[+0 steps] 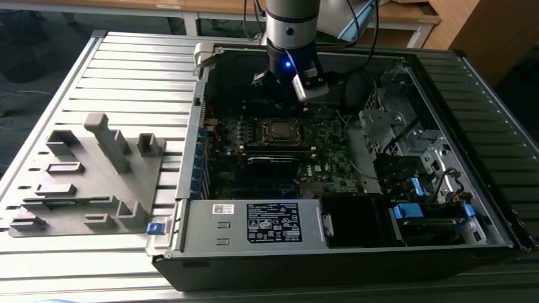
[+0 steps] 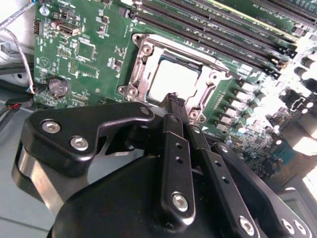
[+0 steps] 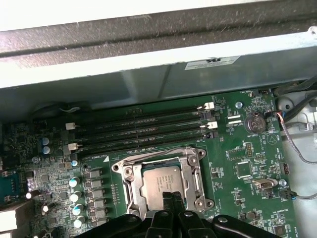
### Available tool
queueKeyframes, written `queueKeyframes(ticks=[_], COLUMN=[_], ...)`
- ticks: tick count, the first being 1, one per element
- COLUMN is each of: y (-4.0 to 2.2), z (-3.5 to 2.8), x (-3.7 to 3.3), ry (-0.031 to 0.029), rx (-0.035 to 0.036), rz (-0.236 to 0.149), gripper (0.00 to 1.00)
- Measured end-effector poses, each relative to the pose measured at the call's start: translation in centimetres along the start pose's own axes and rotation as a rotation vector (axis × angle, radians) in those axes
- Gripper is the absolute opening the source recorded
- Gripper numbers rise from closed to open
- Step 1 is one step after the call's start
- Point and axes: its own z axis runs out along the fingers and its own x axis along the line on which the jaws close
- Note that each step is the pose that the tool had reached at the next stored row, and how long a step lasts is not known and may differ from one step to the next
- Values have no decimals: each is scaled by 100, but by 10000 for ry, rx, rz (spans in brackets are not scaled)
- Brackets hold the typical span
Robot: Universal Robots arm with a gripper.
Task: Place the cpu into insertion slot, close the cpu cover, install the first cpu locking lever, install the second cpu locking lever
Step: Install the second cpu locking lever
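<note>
Hand poised over the seated cpu inside the open computer case

The cpu [image 3: 162, 182] lies flat in the insertion slot [image 3: 130, 186] on the green motherboard [image 3: 247, 173], and the cpu cover [image 3: 197, 174] appears to lie down around it, its silver frame bordering the chip's grey top in both wrist views. The hand [image 3: 171, 197] hangs right over the chip's near edge, its two black fingertips [image 2: 172, 100] pressed together with no gap and nothing between them. Whether they touch the chip cannot be told. Long black memory slots [image 3: 143, 130] run just beside the socket. In the exterior view the arm [image 1: 291, 38] reaches down into the case [image 1: 337, 252], which lies open on the ribbed desk [image 1: 126, 69], with a grey fixture block [image 1: 88, 183] on the exterior view's left.
</note>
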Motion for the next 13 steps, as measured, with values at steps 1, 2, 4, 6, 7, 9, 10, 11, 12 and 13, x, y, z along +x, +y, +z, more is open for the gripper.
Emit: queueKeyframes(ticks=[1,2,4,6,7,9,10,11,12,13], y=[0,0,0,0,0,-1,-1,0,0,1], z=[0,0,-1,-1,-2,-2,-2,-3,-9,-17], x=[0,0,0,0,0,0,0,-1,-1,-1], ry=[-1,0,1,1,1,0,-1,-1,0,0], rx=[-1,-1,2,2,2,13,15,15,19,16], rz=[0,0,0,0,0,-2,-2,-2,-1,-1], gripper=[11,11,11,11,11,11,11,11,11,11])
